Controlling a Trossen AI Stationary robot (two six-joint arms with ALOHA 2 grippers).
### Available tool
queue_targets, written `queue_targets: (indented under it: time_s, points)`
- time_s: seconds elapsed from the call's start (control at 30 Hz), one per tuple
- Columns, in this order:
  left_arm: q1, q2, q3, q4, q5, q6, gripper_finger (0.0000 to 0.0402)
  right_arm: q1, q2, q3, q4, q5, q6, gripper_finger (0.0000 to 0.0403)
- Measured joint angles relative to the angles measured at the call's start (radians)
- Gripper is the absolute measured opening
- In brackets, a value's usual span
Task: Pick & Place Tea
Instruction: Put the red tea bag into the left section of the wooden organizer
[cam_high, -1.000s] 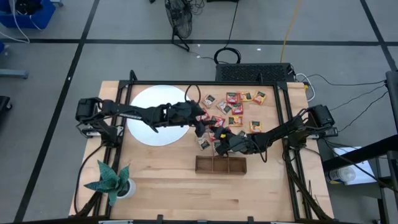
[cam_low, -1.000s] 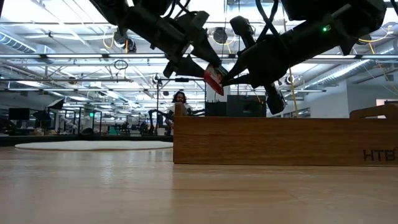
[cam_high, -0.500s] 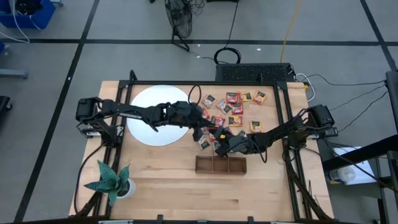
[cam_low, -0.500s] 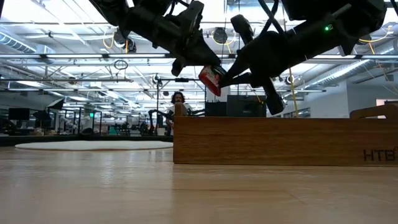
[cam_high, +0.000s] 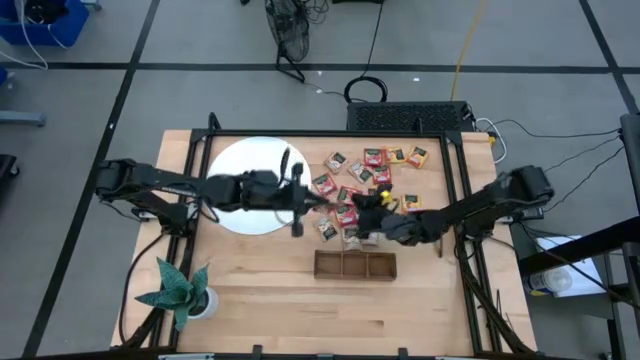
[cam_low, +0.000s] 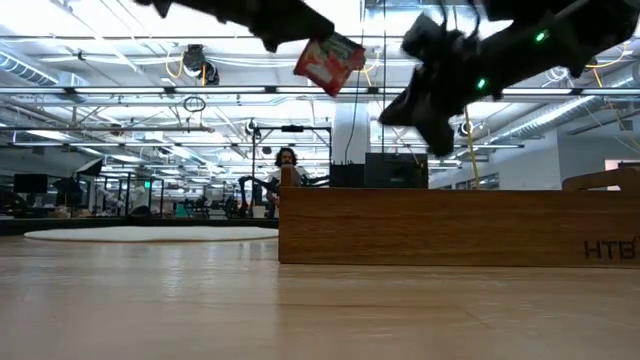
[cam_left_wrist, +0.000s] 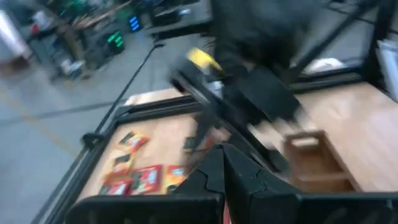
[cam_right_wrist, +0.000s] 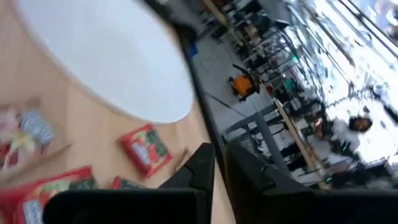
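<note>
A red tea sachet (cam_low: 328, 62) hangs high above the table, with my left gripper (cam_low: 296, 32) shut on it. In the high view that gripper (cam_high: 306, 205) is between the white disc (cam_high: 250, 180) and the heap of loose tea sachets (cam_high: 375, 175). My right gripper (cam_high: 364, 216) hovers over the near side of the heap, just beyond the wooden three-compartment tray (cam_high: 355, 264). Its fingers stand slightly apart in the right wrist view (cam_right_wrist: 219, 163), with nothing between them. The low view shows it (cam_low: 425, 95) to the right of the held sachet and apart from it. My left gripper pinches the red sachet by its upper edge (cam_low: 312, 46) between its two fingers. The fingers slant down at it from the table's left. The sachet hangs tilted below the fingertips, clear of the table and above the tray's rim.
Loose red, beige and orange sachets lie flat on the wood between the disc and the right arm. One red sachet (cam_right_wrist: 144, 149) lies near the disc's edge (cam_right_wrist: 106, 56). A potted green plant (cam_high: 180, 290) stands at the near left corner. The tray's long wall (cam_low: 450, 225) stands at the right of the low view.
My left gripper has shut on the red sachet that my right gripper held out. It has carried the sachet up and toward the table's left. My right gripper has let go and drawn back toward the right and far side. The sachet now hangs higher and more tilted.
</note>
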Motion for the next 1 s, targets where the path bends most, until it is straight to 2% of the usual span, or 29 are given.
queue_targets:
  time_s: [0.1,0.2,0.3,0.43,0.6,0.7,0.77,1.0]
  points:
    - [-0.025,0.009,-0.172,0.253,0.072,-0.004,0.0001,-0.018,-0.142,-0.074,0.059,-0.002,0.032,0.0042]
    - [-0.061,0.069,-0.314,0.655,0.124,0.002,0.0001,-0.045,-0.268,-0.145,0.136,-0.042,0.031,0.0050]
    - [-0.099,0.172,-0.377,0.864,0.128,0.033,0.0001,-0.075,-0.358,-0.207,0.209,-0.122,0.035,0.0055]
    - [-0.133,0.354,-0.328,0.965,0.109,0.020,0.0001,-0.104,-0.410,-0.266,0.289,-0.184,0.036,0.0056]
    - [-0.186,0.531,-0.256,1.113,0.105,0.094,0.0001,-0.124,-0.411,-0.296,0.303,-0.184,0.061,0.0051]
    - [-0.208,0.580,-0.256,1.199,0.056,0.106,0.0001,-0.126,-0.399,-0.305,0.307,-0.183,0.061,0.0050]
    - [-0.216,0.589,-0.268,1.202,0.015,0.099,0.0000,-0.126,-0.397,-0.307,0.303,-0.183,0.057,0.0050]
    - [-0.223,0.637,-0.254,1.216,-0.031,0.061,0.0000,-0.126,-0.396,-0.307,0.304,-0.184,0.056,0.0047]
